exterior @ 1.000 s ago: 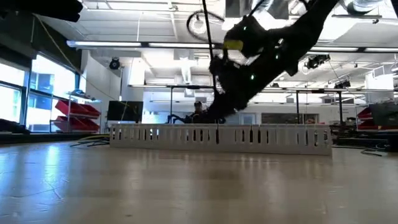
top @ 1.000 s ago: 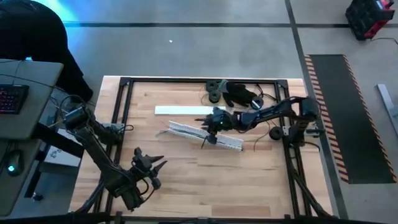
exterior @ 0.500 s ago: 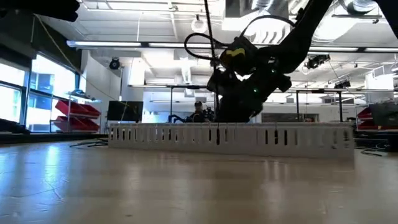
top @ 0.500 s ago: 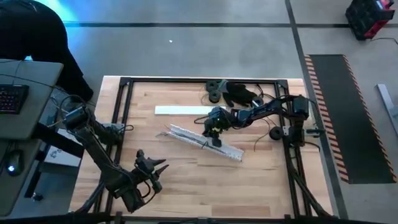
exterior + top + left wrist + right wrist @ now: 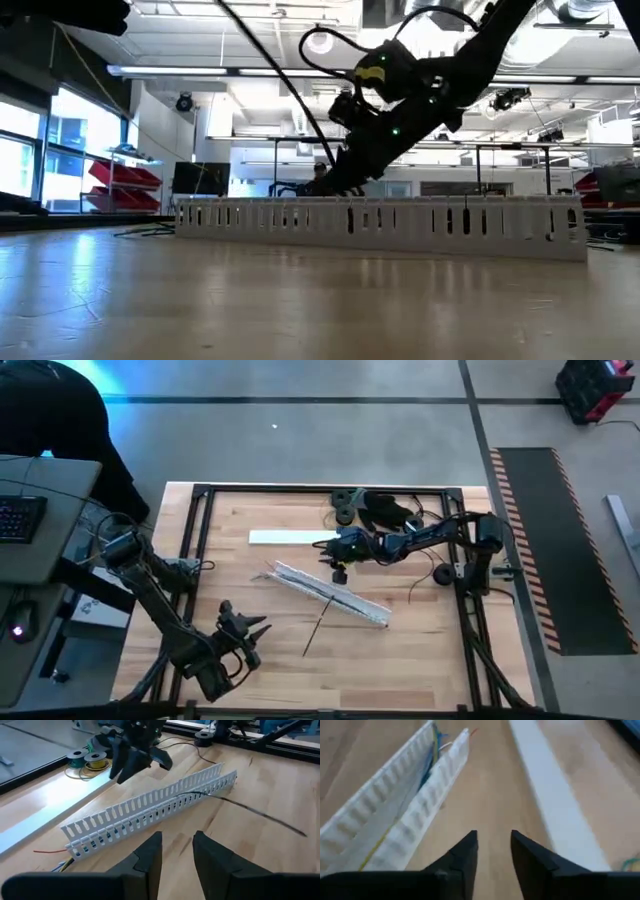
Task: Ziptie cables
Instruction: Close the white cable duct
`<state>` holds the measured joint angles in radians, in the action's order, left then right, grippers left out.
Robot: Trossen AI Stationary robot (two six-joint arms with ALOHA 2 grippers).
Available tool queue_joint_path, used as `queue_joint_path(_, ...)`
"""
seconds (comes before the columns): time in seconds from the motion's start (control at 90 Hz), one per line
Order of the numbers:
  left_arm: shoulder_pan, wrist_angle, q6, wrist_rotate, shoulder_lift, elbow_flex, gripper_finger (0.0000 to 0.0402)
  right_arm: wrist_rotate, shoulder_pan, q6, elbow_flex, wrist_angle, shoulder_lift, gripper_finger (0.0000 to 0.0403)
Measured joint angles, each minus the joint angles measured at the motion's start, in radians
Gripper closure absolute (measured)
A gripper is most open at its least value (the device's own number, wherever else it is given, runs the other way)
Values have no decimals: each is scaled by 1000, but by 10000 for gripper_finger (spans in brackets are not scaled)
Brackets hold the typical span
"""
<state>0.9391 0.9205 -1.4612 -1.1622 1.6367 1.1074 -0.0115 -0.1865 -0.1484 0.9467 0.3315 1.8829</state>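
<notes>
Sat on a wooden table (image 5: 400, 650): a long white slotted tray (image 5: 330, 593) lying slantwise, with a flat white strip (image 5: 290, 537) just beyond it. Lay across the tray and onto the wood: one thin dark stick (image 5: 318, 626). Rested near the far edge: small wire spools (image 5: 345, 505).

Wooden table (image 5: 420, 650) with slotted duct (image 5: 330, 592)

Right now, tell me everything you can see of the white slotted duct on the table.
The duct is a long white channel, plastic by its look, with two comb-like walls of narrow slotted teeth and an open top. It lies flat on the wooden table, running diagonally near the middle. Thin wires, yellow and blue among them, lie inside it. A thin dark stick crosses it and sticks out onto the wood. The right end effector hovers beside it, open, empty.
</notes>
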Motion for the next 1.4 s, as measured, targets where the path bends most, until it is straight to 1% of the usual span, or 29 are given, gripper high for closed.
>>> queue_joint_path(0.1,-14,0,6,0,0,-1,312,8,-35,-14,37,-10,12,223)
queue_joint_path(0.167,-38,1,23,5,0,-14,312,-16,-58,-9,61,-34,21,196)
queue_joint_path(0.256,-110,38,41,59,0,-36,314,-27,-70,-7,93,-57,47,174)
queue_joint_path(0.344,-216,82,114,135,0,-53,323,-65,-60,-10,108,-66,82,168)
queue_joint_path(0.433,-336,85,265,217,0,-66,339,-125,-35,-21,121,-66,121,167)
queue_joint_path(0.533,-457,60,430,301,-1,-78,359,-168,4,-42,146,-65,163,167)
queue_joint_path(0.6,-508,38,513,329,-1,-77,370,-181,30,-44,173,-61,200,167)
queue_joint_path(0.667,-532,0,588,349,-1,-61,380,-235,53,-73,199,-57,230,167)
queue_joint_path(0.789,-527,-9,652,379,-1,-17,391,-338,77,-150,222,-62,243,167)
queue_joint_path(0.922,-484,2,626,412,-2,0,395,-336,59,-156,222,-73,201,167)
queue_joint_path(1.011,-438,3,571,413,-2,2,395,-297,26,-146,220,-68,165,167)
queue_joint_path(1.1,-385,2,489,403,-2,2,395,-195,-12,-118,217,-85,155,167)
queue_joint_path(1.2,-314,0,395,363,-2,2,395,-77,-59,-86,216,-88,156,167)
queue_joint_path(1.244,-284,-1,350,338,-2,2,395,-42,-84,-84,217,-89,161,166)
queue_joint_path(1.333,-225,-1,277,287,-2,2,395,-35,-131,-80,216,-142,167,162)
queue_joint_path(1.4,-190,-6,241,255,-2,-1,395,-71,-158,-69,215,-151,167,154)
